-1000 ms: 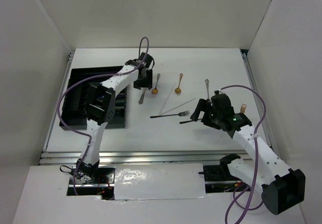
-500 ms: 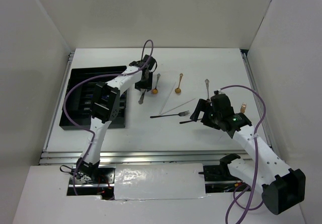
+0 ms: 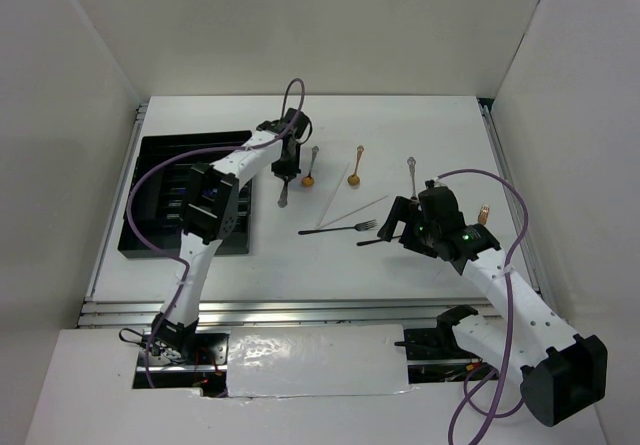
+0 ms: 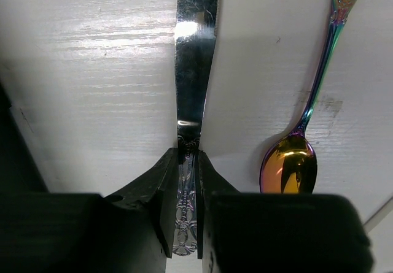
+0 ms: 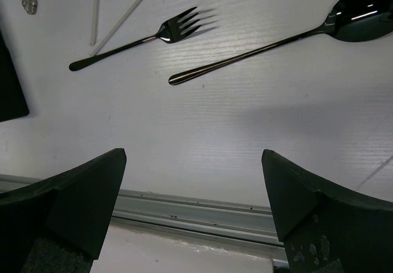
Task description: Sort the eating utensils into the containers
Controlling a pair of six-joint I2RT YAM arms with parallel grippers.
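Progress looks small: most utensils lie loose on the white table (image 3: pixel 440 135). You cannot tell what is already in the shallow black rectangular plastic tray (image 3: pixel 170 145) at 9 o'clock of the table, because the left arm covers part of it.

Your left claw (image 4: pixel 187 162) is closed on the ornamented handle of the silver knife (image 4: pixel 195 70). The blade points to 12 o'clock in the wrist view and seems to rest flat on the table. I judge this knife is the piece in work, and it must go to a long compartment at 9 o'clock. Your right claw (image 5: pixel 193 162) is spread wide and holds nothing.

Left to sort:
- the small gold-bowled spoon (image 4: pixel 288 169), just beside the knife at 3 o'clock
- a second such spoon (image 3: pixel 354 177) further that way
- the thin pale chopsticks (image 3: pixel 350 210)
- the black fork (image 5: pixel 138 40) and the long black spoon (image 5: pixel 276 37), before the right claw

The near spoon may be pushed when you lift the knife.
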